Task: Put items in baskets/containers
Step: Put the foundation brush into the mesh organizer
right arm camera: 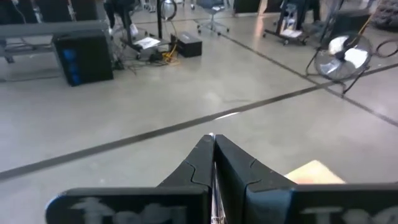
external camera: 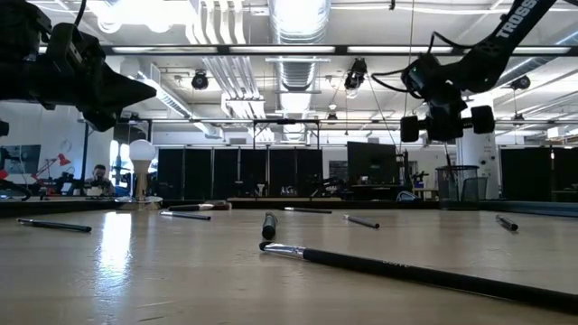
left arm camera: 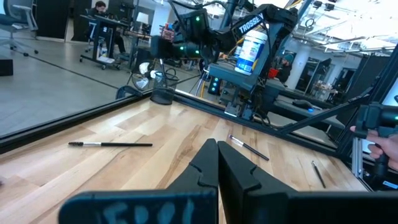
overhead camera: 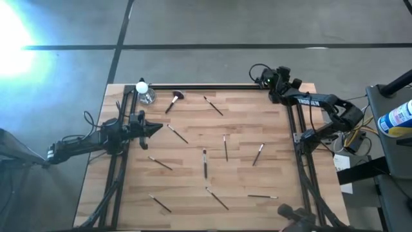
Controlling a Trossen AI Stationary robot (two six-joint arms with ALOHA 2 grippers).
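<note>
We find the task at its start: no brush sits in a container, as far as the views show. The left gripper hangs over the table's left edge with its jaws fully closed and nothing between them; the left wrist view shows the fingers pressed together. The right gripper is moving at the far right corner, pointing off the table toward the floor, jaws closed on a thin brush. About ten thin brushes lie scattered flat on the table, all loose and apart from both grippers. Nearest the left gripper is one thin brush just ahead of its tip; another lies a bit further out and to one side. The fluffy brush lies near the far edge, well ahead and to the side of the left gripper, w/ a clear glass item beside it. We cannot pick out a black cup w/ certainty; a dark round object beyond the table edge in the left wrist view may be it. Remaining: every brush, approx. the whole job.
</note>
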